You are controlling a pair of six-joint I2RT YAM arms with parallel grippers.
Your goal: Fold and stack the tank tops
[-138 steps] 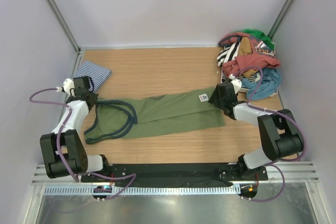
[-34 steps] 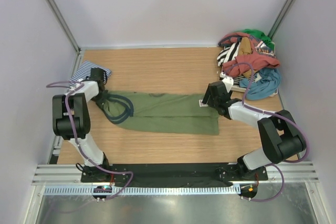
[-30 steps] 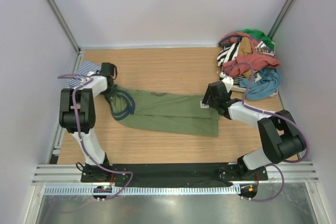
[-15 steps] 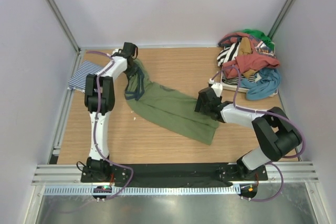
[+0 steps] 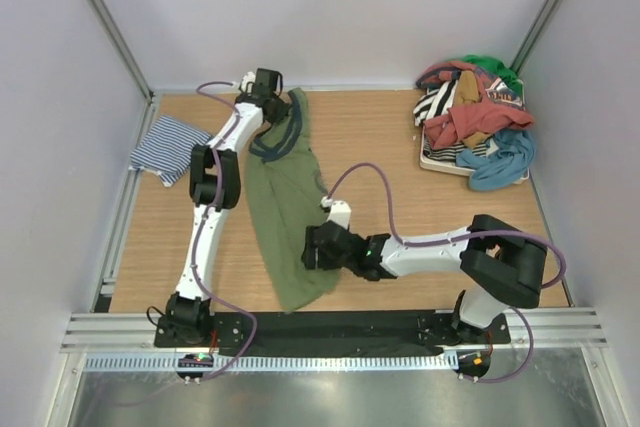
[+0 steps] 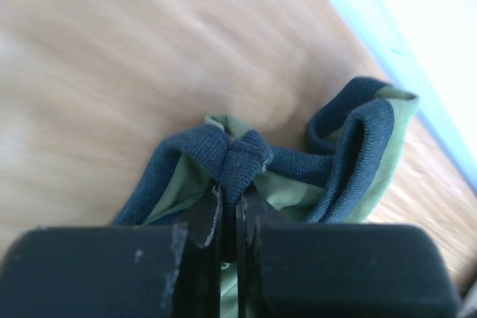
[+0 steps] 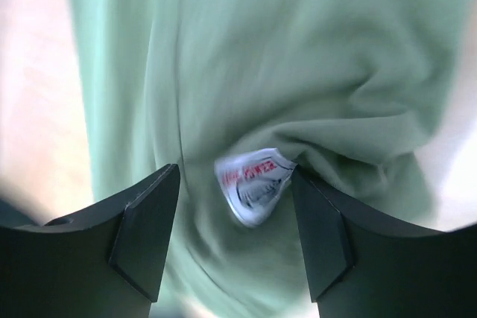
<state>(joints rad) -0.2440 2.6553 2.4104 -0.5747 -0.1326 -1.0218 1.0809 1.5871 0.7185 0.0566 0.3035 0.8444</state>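
Note:
The olive green tank top (image 5: 285,202) lies stretched from the table's back to its front, and its navy trim (image 5: 283,137) is bunched at the far end. My left gripper (image 5: 273,102) is shut on a fold of that navy trim (image 6: 242,158), pinched between the jaws of the left gripper (image 6: 237,202). My right gripper (image 5: 312,249) stands open over the top's near part. In the right wrist view the right gripper (image 7: 235,206) straddles a puckered fold of green cloth (image 7: 298,50) bearing a white label (image 7: 253,184). The striped tank top (image 5: 170,144) lies folded at the left edge.
A heap of mixed clothes (image 5: 475,122) sits at the back right corner. The back wall rises just behind my left gripper. Bare wooden table (image 5: 400,162) lies between the green top and the heap.
The green top has swung from lying left-to-right to lying back-to-front. My left gripper carried its strap end to the back edge. My right gripper moved left and toward the front with the hem end.

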